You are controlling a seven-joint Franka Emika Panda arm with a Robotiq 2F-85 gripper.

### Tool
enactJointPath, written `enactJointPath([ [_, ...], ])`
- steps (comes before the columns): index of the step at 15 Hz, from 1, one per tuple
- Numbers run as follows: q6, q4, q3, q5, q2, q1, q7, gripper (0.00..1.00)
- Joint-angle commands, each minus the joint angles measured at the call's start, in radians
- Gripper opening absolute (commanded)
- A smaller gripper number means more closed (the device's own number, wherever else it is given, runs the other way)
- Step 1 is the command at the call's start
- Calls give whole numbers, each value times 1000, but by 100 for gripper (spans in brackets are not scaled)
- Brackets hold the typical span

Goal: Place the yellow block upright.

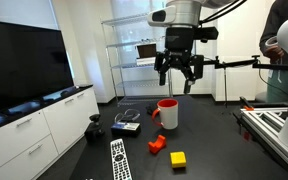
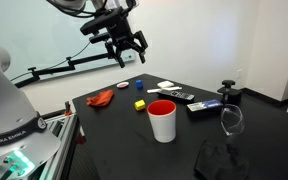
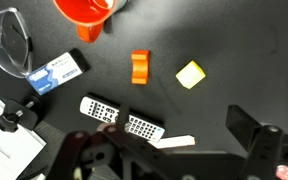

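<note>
Alt text: a small bright yellow rectangular block (image 3: 191, 74) and a small orange-red block (image 3: 139, 67) stand out against a plain, matte black table (image 3: 249, 45). A round mug (image 1: 168, 113) looks red in the wrist view, while in an exterior view the same mug (image 2: 162, 125) shows a white wall under a red rim. A flat white remote control (image 3: 104, 109) has rows of dark buttons, and a small card box (image 3: 57, 72) is blue and white.

Counting what's sitting on the bench (image 3: 244, 50) in the wrist view: I'm seeing one yellow block (image 3: 191, 74), one orange-red block (image 3: 139, 67), one red mug (image 3: 84, 10) up top, one remote (image 3: 102, 110) (image 3: 144, 127) lower middle, one pair of safety glasses (image 3: 9, 40) upper left, and one blue-and-white box (image 3: 56, 72).
</note>
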Motion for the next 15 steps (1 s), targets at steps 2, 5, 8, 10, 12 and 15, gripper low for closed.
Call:
enactJointPath([
  [2, 49, 148, 86, 46, 201, 13, 49, 100],
  [5, 53, 213, 149, 40, 279, 13, 72, 100],
  [8, 48, 258, 196, 34, 331, 10, 83, 100],
  [10, 29, 273, 221, 11, 342, 2, 101, 100],
  [12, 55, 249, 226, 27, 346, 1, 90, 100],
  [15, 75, 221, 221, 26, 334, -4, 67, 100],
])
